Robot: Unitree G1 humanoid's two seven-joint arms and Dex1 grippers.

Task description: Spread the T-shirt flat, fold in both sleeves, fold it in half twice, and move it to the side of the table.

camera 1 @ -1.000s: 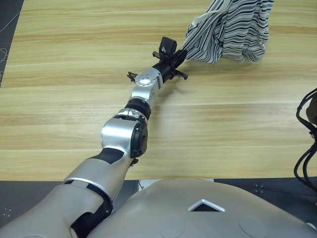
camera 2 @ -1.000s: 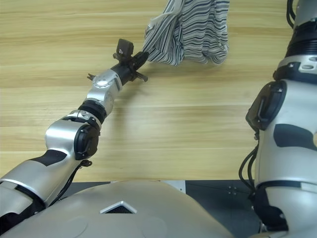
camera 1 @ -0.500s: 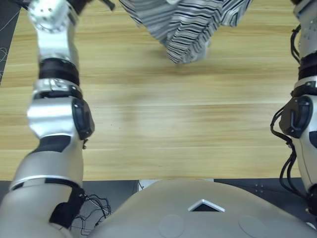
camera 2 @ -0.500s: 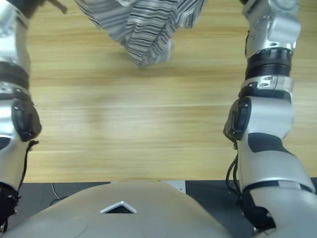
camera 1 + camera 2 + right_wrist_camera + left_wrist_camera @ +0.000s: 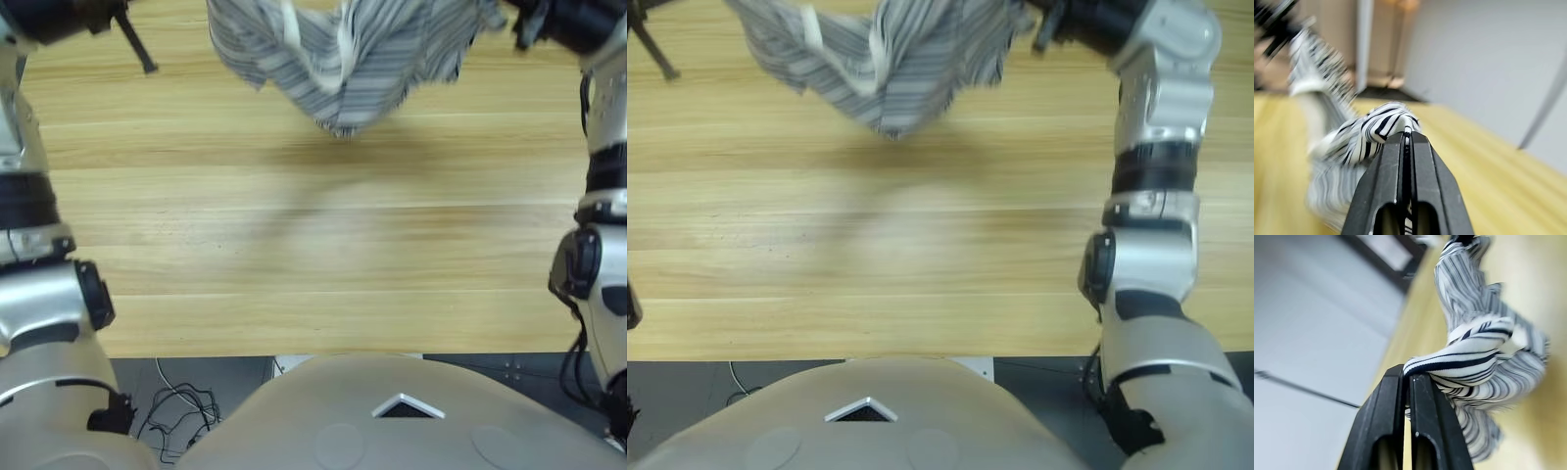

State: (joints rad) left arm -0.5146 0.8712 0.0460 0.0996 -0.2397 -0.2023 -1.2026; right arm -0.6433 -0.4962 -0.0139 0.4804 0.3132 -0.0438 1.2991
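The black-and-white striped T-shirt [image 5: 343, 59] hangs bunched in the air over the far part of the wooden table [image 5: 323, 255], stretched between my two grippers. Its lowest fold [image 5: 890, 125] sags toward the tabletop and casts a shadow below it. In the left wrist view my left gripper [image 5: 1406, 375] is shut on a striped hem of the T-shirt [image 5: 1474, 352]. My right gripper [image 5: 1407, 133] is shut on another bunched edge of the T-shirt [image 5: 1376, 129]. The right gripper's black body [image 5: 1087, 15] sits at the top right, beside the cloth.
The table's front edge [image 5: 323, 354] runs just ahead of me. Loose cables [image 5: 176, 416] lie on the dark floor at the lower left. Bare wood stretches between the hanging shirt and the front edge.
The left arm has risen and the right has lowered, and they have moved apart, the left swinging far out to the left. The T-shirt has been lifted off the table and pulled wider between the grippers.
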